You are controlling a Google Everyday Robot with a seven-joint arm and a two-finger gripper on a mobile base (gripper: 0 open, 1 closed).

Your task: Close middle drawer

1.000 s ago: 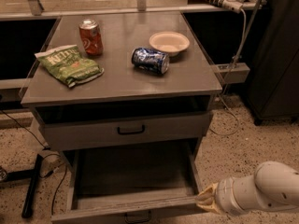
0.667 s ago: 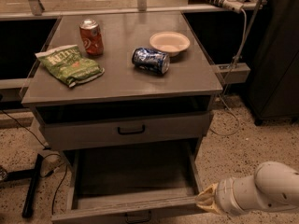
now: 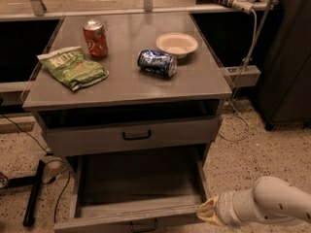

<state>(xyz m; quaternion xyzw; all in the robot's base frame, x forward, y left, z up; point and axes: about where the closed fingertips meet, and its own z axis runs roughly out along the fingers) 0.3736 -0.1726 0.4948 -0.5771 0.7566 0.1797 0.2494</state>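
Note:
The middle drawer (image 3: 138, 178) is pulled far out of the grey cabinet, and its deep boxy inside is empty. Its flat front (image 3: 97, 221) with the small black bar handle (image 3: 143, 224) runs along the bottom edge of the view. My gripper (image 3: 206, 212) is at the lower right on the end of the white arm (image 3: 272, 203). It sits right at the drawer's front right corner, at about the height of the front panel. The top drawer (image 3: 131, 136) above is pushed in. The lowest drawer is out of view.
On the cabinet top (image 3: 204, 76) are a red soda can (image 3: 95, 38), a green chip bag (image 3: 73, 67), a blue can lying on its side (image 3: 156, 63) and a beige bowl (image 3: 177, 44). A dark cabinet (image 3: 286, 57) stands at the right. Cables and a black bar (image 3: 34, 193) lie on the speckled floor at the left.
My gripper has edged slightly left and down, closer to the drawer's front right corner. The drawer has not moved.

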